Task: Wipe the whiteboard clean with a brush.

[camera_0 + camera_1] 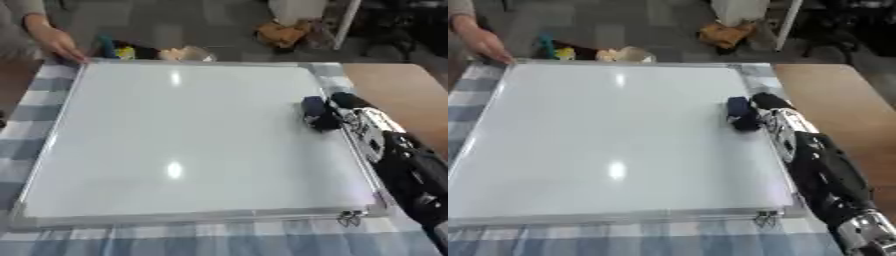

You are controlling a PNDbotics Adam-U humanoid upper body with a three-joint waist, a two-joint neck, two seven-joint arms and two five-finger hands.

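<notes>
A dark blue brush (313, 111) is grasped by the right hand (337, 107) and pressed against the whiteboard (184, 140) near its right edge. The board is laid flat on a surface covered by a checked cloth (219, 240). Its far left corner is touched by a person's hand (57, 42).

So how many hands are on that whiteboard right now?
2. The robot hand, its right one, holds a dark brush near the board's right edge; a person's hand rests at the whiteboard's far left corner. The robot's left hand isn't visible.
</notes>
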